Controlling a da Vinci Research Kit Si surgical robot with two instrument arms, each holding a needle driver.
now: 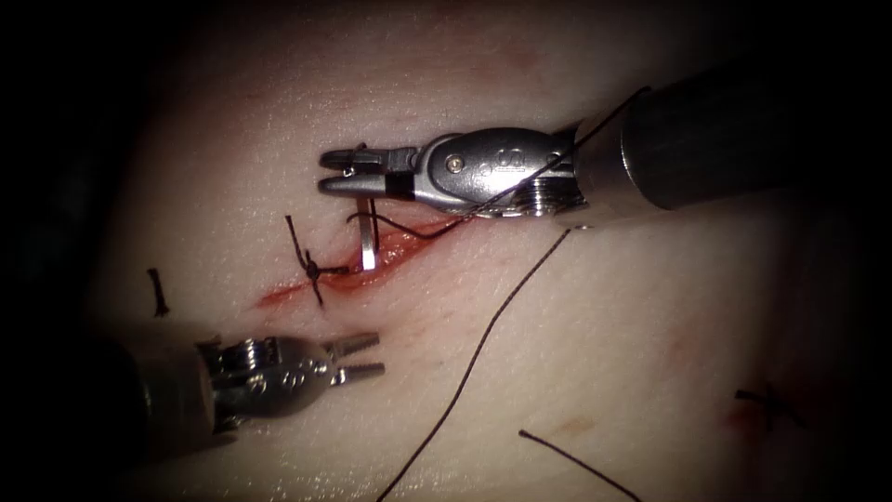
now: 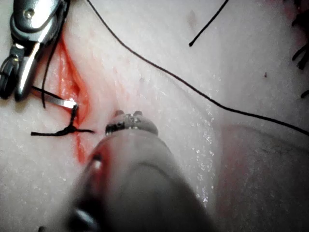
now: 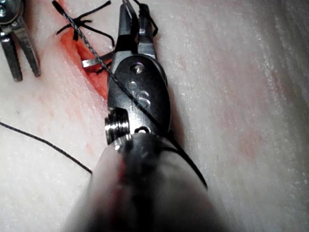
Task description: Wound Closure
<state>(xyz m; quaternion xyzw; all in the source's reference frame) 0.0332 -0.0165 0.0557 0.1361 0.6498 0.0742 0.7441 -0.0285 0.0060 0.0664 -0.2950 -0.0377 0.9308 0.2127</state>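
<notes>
Endoscope: right tool (image 1: 336,172) above the cut (image 1: 372,256), jaws clamped on the curved needle (image 1: 369,234) near its blunt end; needle hanging into the red cut just right of a tied knot (image 1: 313,270), tip possibly in tissue (image 1: 576,372). Thread (image 1: 465,372) trailing toward the near right. Left tool (image 1: 362,356) near-left, jaws apart, empty.

Left wrist: needle (image 2: 63,100), knot (image 2: 67,129).

Right wrist: right tool (image 3: 133,21) gripping needle (image 3: 91,62).

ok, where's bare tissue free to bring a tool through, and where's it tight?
Free: above the right tool, which grips the needle standing in the cut; also between the long thread and the far-right stitch. Crowded: around the knot, down to the open, empty left tool.
</notes>
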